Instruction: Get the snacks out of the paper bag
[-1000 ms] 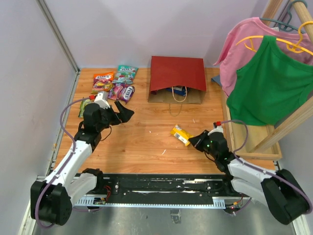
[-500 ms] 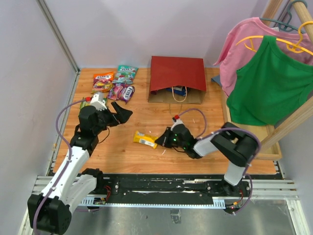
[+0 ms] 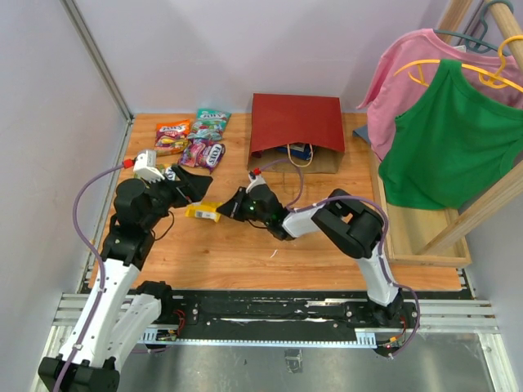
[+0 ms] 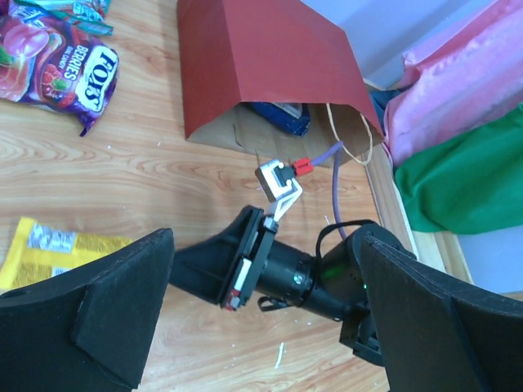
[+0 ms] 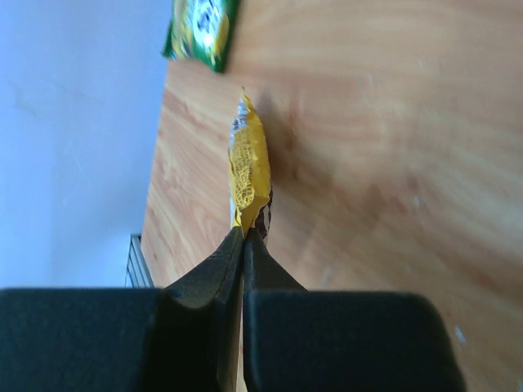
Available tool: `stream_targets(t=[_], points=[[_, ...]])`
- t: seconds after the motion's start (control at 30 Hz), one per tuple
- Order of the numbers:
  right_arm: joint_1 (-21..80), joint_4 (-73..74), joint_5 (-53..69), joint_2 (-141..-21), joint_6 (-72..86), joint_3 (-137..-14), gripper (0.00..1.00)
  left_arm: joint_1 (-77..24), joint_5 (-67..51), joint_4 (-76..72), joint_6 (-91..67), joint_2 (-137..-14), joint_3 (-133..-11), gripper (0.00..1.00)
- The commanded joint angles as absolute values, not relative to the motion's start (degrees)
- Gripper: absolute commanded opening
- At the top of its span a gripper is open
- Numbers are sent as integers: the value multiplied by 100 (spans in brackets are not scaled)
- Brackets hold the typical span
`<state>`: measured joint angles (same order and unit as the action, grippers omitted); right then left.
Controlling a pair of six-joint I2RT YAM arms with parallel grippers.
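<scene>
The dark red paper bag (image 3: 296, 122) lies on its side at the back, mouth toward me, with the blue Doritos bag (image 3: 299, 151) just inside; both also show in the left wrist view, the bag (image 4: 261, 65) and the Doritos (image 4: 282, 118). My right gripper (image 3: 230, 207) is shut on one end of the yellow bar wrapper (image 3: 202, 211), low over the table; its wrist view shows the jaws (image 5: 243, 237) pinching the wrapper (image 5: 249, 171). My left gripper (image 3: 196, 188) is open and empty high above the bar (image 4: 57, 249). Orange (image 3: 173, 133), teal (image 3: 211, 121) and purple (image 3: 203, 153) packets lie at the back left.
A green packet (image 5: 200, 28) lies by the left wall, behind my left arm. Pink (image 3: 409, 65) and green (image 3: 453, 139) shirts hang on a wooden rack (image 3: 425, 245) along the right side. A grey wall (image 3: 57, 147) bounds the left.
My right arm has swept left across the table, carrying the yellow bar from near the middle to below my left gripper. My left arm has shifted slightly left.
</scene>
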<state>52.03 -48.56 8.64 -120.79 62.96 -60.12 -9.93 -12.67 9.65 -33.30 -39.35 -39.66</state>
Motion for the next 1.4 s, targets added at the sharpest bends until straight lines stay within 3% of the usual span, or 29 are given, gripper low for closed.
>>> stream_targets(t=[0.0,0.47,0.5,0.57,0.6,0.67,0.87,1.03,1.37], points=[[5269,-4934,346,-12518,6548,-6723,1,-993,-1054,1235,-3371,-3724,-4290,100],[5231,-3911,-25,-13699,6375,-8973,2,-992,-1223,1739,-3288,-3533,-4632,100],[5215,-3905,3,-13675,6346,-8975,12,-993,-1234,1748,-3285,-3533,-4641,100],[5176,-3928,185,-13593,6262,-8927,51,-993,-1260,1757,-3279,-3533,-4655,100],[5165,-3973,263,-13508,6218,-8837,66,-993,-1264,1765,-3274,-3522,-4666,100],[5174,-4064,341,-13145,6035,-8342,79,-993,-1267,1782,-3269,-3525,-4684,100],[5505,-4963,461,-11269,5596,-5977,87,-993,-1269,1800,-3217,-3572,-4658,100],[6195,-5057,-147,-9686,5057,-4181,100,-993,-1471,1567,-3152,-3696,-4327,100],[6592,-5223,-1816,-7430,5319,-1177,99,-1090,-2000,610,-3399,-4267,-3344,100]])
